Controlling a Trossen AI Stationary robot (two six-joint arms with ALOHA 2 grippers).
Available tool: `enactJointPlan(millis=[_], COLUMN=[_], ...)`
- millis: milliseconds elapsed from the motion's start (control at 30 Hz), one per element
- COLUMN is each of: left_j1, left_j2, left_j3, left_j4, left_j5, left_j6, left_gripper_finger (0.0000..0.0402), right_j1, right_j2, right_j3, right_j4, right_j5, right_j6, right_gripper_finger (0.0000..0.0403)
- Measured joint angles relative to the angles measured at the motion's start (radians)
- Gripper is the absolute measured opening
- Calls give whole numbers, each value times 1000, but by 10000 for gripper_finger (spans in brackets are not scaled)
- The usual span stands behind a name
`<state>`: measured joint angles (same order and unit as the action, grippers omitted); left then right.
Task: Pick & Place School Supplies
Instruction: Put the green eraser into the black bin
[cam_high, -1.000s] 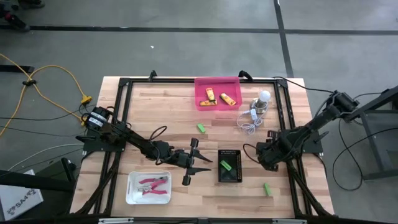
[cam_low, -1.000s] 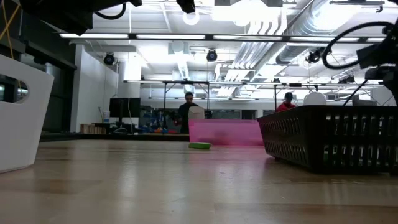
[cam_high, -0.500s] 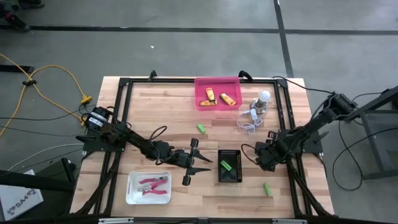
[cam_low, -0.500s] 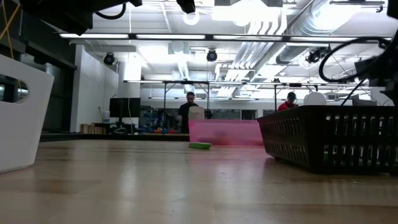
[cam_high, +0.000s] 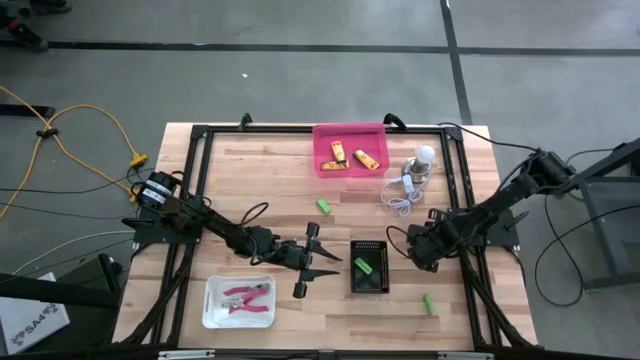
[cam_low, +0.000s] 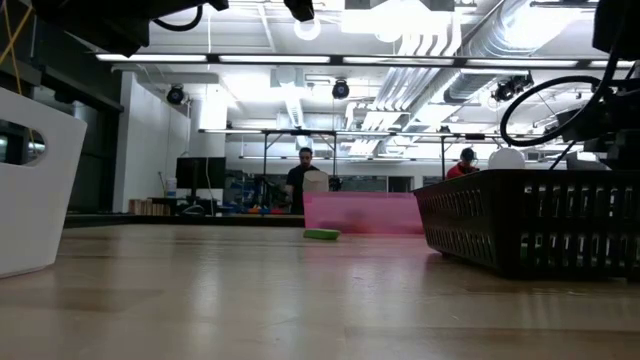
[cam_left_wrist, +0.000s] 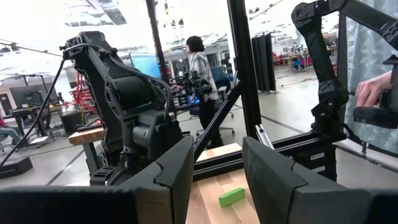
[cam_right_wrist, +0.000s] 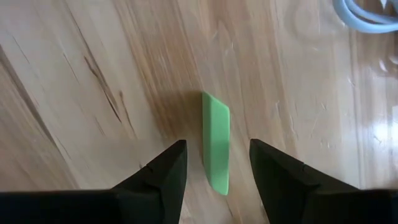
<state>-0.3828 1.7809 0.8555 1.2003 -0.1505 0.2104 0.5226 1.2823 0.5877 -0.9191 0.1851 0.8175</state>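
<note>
While two dark arms reach over the wooden table (cam_high: 260, 170), the only writing visible, on a white box (cam_high: 30, 322) at the floor's edge, is only partly readable. The left gripper (cam_high: 322, 262) hangs beside the black basket (cam_high: 352, 268), jaws apart on nothing. The right gripper (cam_right_wrist: 213, 163), jaws spread, frames one green block (cam_right_wrist: 216, 151) lying flat between its fingertips, untouched. Pink pliers (cam_high: 246, 299) fill the white tray (cam_high: 212, 312); yellow pieces (cam_high: 352, 156) sit in the pink bin (cam_high: 322, 165).
</note>
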Motion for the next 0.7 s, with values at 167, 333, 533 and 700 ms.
enactJointPlan(millis=[167,333,533,700], left_j1=[0,0,0,0], left_j2=[0,0,0,0], left_j3=[0,0,0,0], left_j4=[0,0,0,4], left_j5=[0,0,0,0], left_j6=[0,0,0,0], left_gripper_finger=[134,134,134,134], right_j1=[-14,-22,-22,-22], right_j2=[0,0,0,0], right_j3=[0,0,0,0], right_j4=[9,14,24,36], right_j5=[-1,-2,-5,-5], right_j6=[-3,-3,13,27], right_gripper_finger=[165,165,165,165])
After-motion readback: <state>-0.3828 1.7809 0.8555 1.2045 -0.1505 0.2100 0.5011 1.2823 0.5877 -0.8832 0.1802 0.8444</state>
